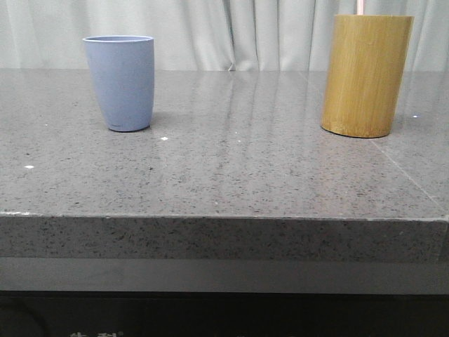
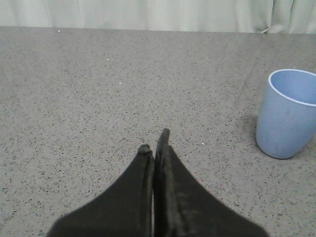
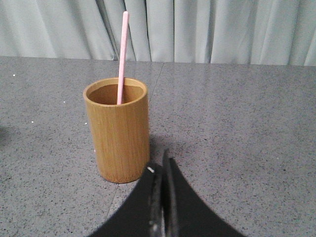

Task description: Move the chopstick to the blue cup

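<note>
The blue cup (image 1: pixel 121 82) stands upright on the grey table at the left. It also shows in the left wrist view (image 2: pixel 288 114). A pale pink chopstick (image 3: pixel 122 56) leans inside the yellow-brown bamboo cylinder (image 3: pixel 117 130); in the front view only its tip (image 1: pixel 359 6) shows above the cylinder (image 1: pixel 365 74) at the right. My left gripper (image 2: pixel 154 143) is shut and empty, over bare table beside the blue cup. My right gripper (image 3: pixel 160 160) is shut and empty, close to the cylinder's base. Neither gripper shows in the front view.
The speckled grey stone table (image 1: pixel 231 168) has its front edge (image 1: pixel 224 219) near the camera. A pale curtain (image 1: pixel 231 31) hangs behind the table.
</note>
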{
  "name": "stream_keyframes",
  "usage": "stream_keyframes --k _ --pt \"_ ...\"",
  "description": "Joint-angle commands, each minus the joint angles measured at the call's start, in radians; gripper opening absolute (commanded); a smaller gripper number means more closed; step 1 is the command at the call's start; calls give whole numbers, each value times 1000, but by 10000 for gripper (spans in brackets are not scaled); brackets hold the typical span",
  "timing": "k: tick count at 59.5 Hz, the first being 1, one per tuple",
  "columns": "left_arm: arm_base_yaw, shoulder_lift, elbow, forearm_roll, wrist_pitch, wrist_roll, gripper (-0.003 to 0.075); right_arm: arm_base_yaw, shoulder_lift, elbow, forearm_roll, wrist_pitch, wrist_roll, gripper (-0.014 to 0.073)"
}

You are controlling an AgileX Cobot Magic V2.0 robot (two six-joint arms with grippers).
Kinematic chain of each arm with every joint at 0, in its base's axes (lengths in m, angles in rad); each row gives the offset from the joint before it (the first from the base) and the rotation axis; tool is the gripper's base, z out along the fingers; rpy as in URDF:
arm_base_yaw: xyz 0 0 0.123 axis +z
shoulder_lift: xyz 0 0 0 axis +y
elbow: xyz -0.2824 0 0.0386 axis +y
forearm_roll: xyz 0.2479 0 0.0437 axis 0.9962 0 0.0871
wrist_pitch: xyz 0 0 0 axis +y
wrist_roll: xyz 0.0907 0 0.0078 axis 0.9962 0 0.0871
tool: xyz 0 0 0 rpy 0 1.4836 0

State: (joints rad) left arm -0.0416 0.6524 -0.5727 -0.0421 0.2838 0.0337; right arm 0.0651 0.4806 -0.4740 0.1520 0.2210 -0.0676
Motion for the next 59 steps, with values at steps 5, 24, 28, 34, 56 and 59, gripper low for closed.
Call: stream_keyframes --k 5,24,28,34,56,59 --pt "-7 8 -41 1 -121 -8 142 -3 17 -38 5 -134 -6 70" --pt "-7 8 -44 -29 -189 -8 641 -3 17 -38 5 -130 -6 657" --pt "-7 20 -65 -29 -172 -8 641 -3 17 -38 5 -130 -6 657" --pt "-7 82 -159 -29 -101 14 641 -3 17 -38 5 -129 -6 654" --pt "-106 544 -772 -34 436 50 641 -3 17 -38 5 -129 -6 654" --pt "-134 602 -836 -34 486 52 641 -3 17 -38 5 -130 -6 654"
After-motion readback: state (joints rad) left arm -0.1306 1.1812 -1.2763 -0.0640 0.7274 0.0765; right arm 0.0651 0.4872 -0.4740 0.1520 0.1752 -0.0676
